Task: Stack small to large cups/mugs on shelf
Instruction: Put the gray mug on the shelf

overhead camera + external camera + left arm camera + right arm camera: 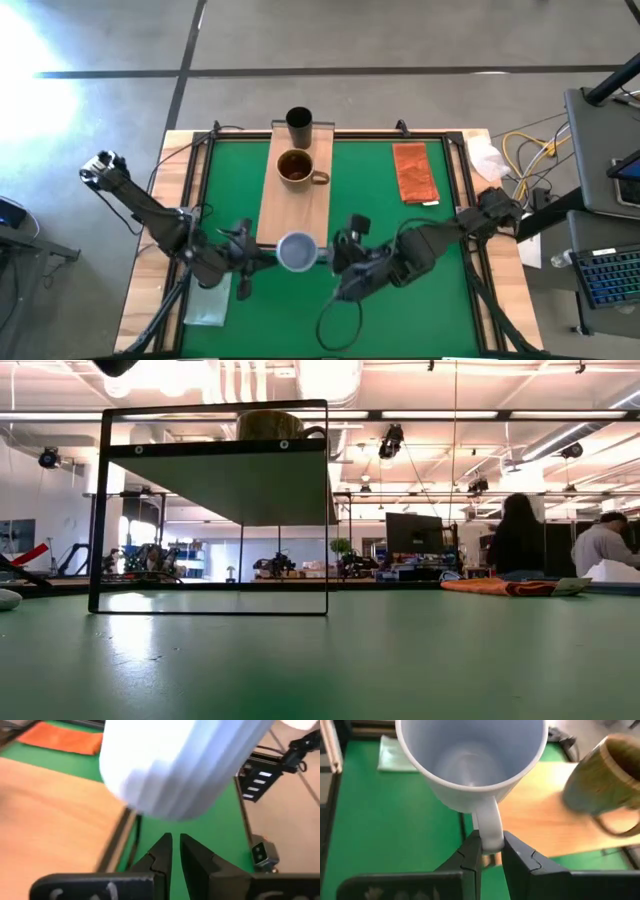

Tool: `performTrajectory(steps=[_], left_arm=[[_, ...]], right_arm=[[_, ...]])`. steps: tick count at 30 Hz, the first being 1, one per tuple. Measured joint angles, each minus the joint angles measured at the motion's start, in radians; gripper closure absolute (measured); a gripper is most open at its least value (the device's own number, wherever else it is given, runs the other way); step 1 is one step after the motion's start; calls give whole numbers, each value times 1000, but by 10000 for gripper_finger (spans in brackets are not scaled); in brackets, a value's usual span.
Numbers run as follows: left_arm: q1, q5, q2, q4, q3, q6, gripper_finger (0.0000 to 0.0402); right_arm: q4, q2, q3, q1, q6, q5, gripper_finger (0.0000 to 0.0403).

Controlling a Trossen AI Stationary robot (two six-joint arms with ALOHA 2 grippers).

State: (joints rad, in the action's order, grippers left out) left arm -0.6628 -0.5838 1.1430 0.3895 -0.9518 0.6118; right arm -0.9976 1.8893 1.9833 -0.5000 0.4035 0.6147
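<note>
The pale blue-grey mug (297, 252) is at the near end of the light-wood shelf (297, 205), held by my right gripper (326, 256), which is shut on its handle. My left gripper (262, 257) is just left of the mug, shut and empty; in the left wrist view its fingertips (167, 840) are short of the mug's outer wall (175, 765). The brown glossy mug (296, 168) stands on its base on the middle of the shelf. The narrow black cup (298, 124) stands at the shelf's far end. In the low view only the brown mug (270, 425) shows on the raised shelf (230, 475). My right gripper pinches the mug's handle (490, 831) between its two fingers, at the handle's outer curve. The fingers come slanting down from the table's right side. The mug is held mouth up, over the shelf's near end; its base looks clear of the board.
An orange-brown cloth (415, 172) lies on the green mat right of the shelf. A clear plastic bag (208, 300) lies at the near left. People sit at desks in the room beyond the table (520, 540).
</note>
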Motion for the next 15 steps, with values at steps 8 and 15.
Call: performTrajectory(steps=[8, 15], left_arm=[[0, -76, -151, 211, 10, 2, 379], [0, -116, -209, 321, 11, 1, 379]], right_arm=[[-21, 0, -2, 162, -91, -91, 357], [-10, 13, -40, 294, -118, -294, 357]])
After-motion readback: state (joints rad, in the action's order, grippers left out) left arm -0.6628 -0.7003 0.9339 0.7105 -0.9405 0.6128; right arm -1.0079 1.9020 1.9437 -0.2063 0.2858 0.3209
